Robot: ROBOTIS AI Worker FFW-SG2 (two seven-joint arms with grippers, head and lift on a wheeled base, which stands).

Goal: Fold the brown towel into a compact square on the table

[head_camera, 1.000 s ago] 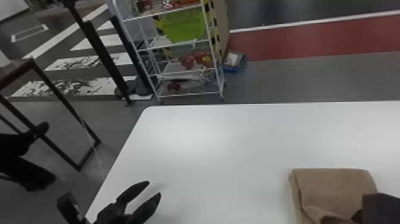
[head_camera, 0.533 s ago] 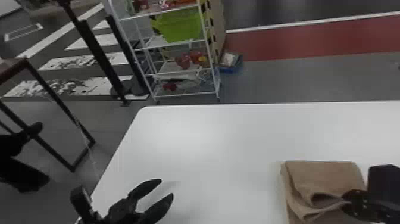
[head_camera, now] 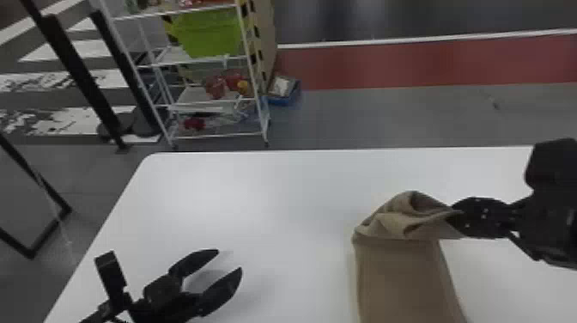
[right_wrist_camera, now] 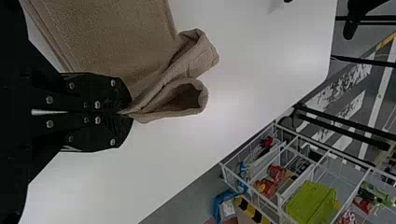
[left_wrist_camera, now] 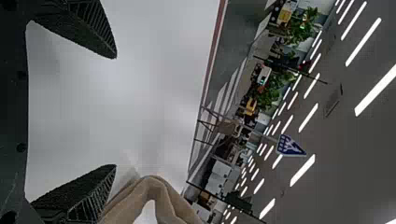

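towel is cut off nearside, pinched bit hidden in right hand.

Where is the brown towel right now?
In the head view, the brown towel is on the right side of the white table, with its far end pinched in the robot's right tool.

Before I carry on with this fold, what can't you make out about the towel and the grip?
- Near end of the brown towel: cut off by the head view's bottom edge.
- How much cloth the right gripper pinches: hidden by its own closed fingers, right wrist view.
- Inside of the raised fold: in shadow, right wrist view.
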